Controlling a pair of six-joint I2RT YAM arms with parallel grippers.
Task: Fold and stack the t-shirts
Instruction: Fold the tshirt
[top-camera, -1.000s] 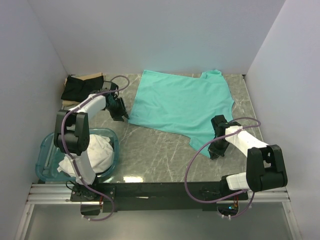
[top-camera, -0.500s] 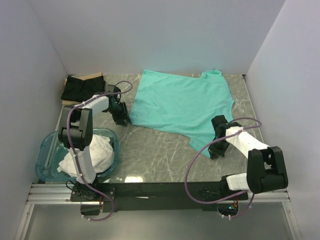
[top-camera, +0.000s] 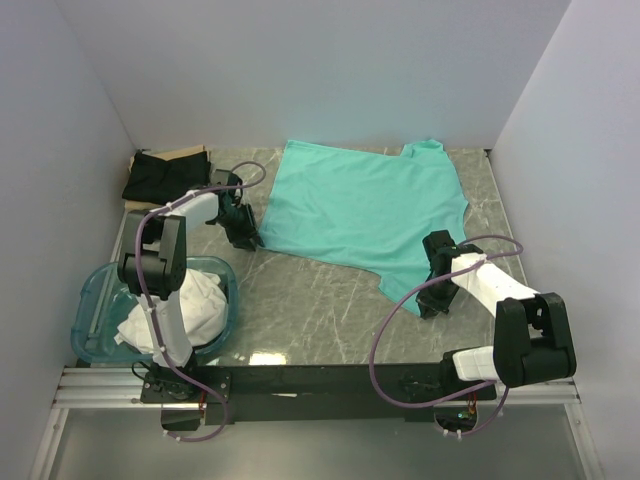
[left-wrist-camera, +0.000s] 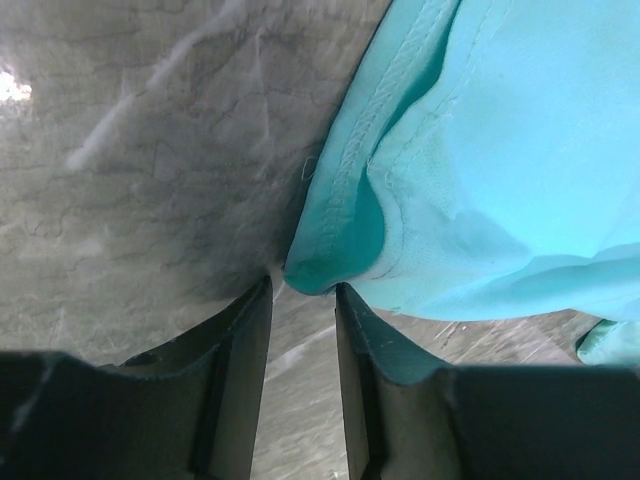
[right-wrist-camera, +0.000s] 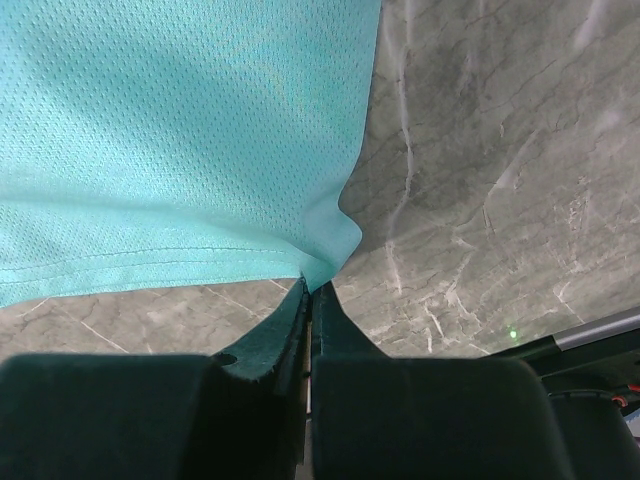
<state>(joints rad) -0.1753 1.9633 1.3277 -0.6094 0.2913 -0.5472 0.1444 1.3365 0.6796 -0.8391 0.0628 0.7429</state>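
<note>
T-shirt of mint-teal soft cloth (top-camera: 360, 205) lies spread at upper centre of the grey marbled desk (top-camera: 310, 300); right hand (top-camera: 430, 308) pinches its lower corner (fingers clenched), left hand (top-camera: 247, 238) gapes, closing, at its left hem.

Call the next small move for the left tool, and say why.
Probably ease the left tool forward a touch so it can close on cloth. Its jaws stand apart, and the hemmed corner of the mint t-shirt lies just at their mouth, not between them. The right tool is shut on the shirt's near corner.
</note>
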